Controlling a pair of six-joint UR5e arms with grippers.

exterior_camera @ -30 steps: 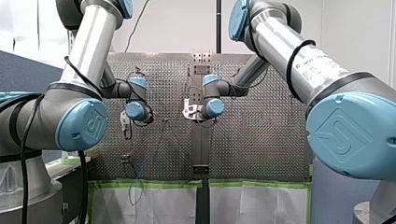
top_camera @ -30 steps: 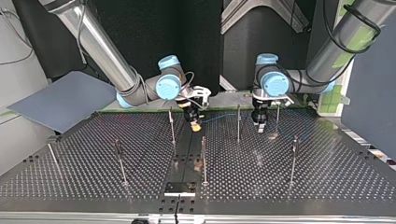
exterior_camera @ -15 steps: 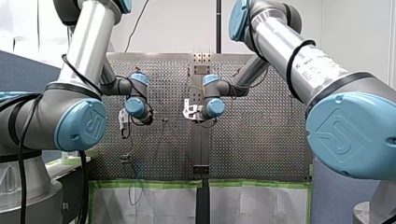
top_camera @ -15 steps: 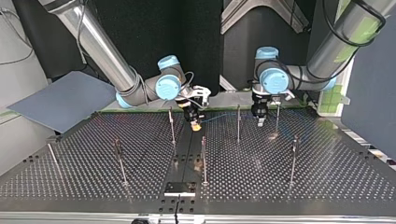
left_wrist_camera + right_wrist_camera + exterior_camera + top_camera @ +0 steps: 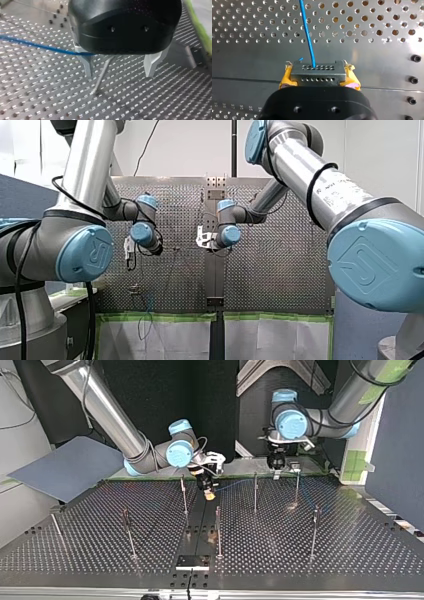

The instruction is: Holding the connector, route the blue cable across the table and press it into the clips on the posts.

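**Status: right gripper (image 5: pixel 319 83) clamped on connector (image 5: pixel 317 71), left gripper (image 5: pixel 118 67) released**

Front view: both grippers sit over the perforated table (image 5: pixel 280 270). Finger gap is too small to read. White wall behind, green tape (image 5: pixel 160 317) along the near edge.

Top view: blue cable (image 5: pixel 235 483) runs from the right gripper toward the view's right, up to a post (image 5: pixel 255 492). Left gripper is above the far edge. Grey board (image 5: pixel 65 467) at the view's left.

Left wrist view: metal fingers (image 5: pixel 86 63) wide apart, holding nothing. Cable crosses at one finger; contact unclear.

Right wrist view: yellow pads (image 5: pixel 284 81) squeeze the connector's sides. Cable exits its face, over the table.
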